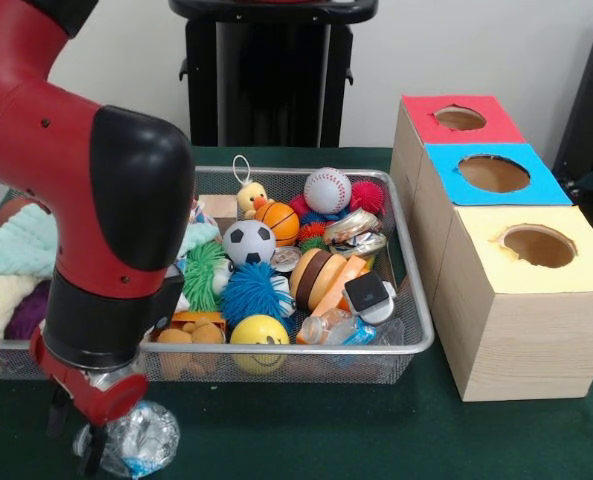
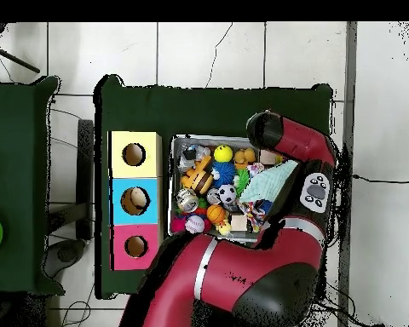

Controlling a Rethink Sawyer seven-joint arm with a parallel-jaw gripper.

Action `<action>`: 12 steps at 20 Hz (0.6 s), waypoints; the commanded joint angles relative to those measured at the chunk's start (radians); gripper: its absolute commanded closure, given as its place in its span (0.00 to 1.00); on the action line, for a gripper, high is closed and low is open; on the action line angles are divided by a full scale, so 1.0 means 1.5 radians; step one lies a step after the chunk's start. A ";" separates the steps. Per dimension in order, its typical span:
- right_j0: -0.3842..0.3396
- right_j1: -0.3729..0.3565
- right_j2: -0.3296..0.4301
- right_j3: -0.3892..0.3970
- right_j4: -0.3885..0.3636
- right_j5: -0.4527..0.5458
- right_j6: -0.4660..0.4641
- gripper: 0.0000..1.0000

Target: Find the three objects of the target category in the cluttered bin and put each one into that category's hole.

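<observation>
Green table (image 1: 306, 430), open gripper (image 1: 88, 440) around crumpled bottle (image 1: 141, 438)

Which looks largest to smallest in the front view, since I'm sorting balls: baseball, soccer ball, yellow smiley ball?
1. Yellow smiley ball, though it lies nearest the camera.
2. Soccer ball.
3. Baseball, farthest back, so its true size may be similar.

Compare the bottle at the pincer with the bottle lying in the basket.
The bottle at the pincer is outside the basket, on the green table near its front edge, between the open fingers; the basket bottle lies on its side among toys by the front rim. The one on the table looks crumpled into a ball; the basket one is longer and flatter. Both are clear plastic with blue on them.
</observation>
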 commanded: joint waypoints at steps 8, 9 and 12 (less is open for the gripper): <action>0.032 -0.051 0.019 0.197 0.102 0.135 0.255 0.00; 0.033 -0.049 0.019 0.199 0.116 0.136 0.266 0.00; 0.042 -0.048 0.009 0.215 0.148 0.136 0.298 0.00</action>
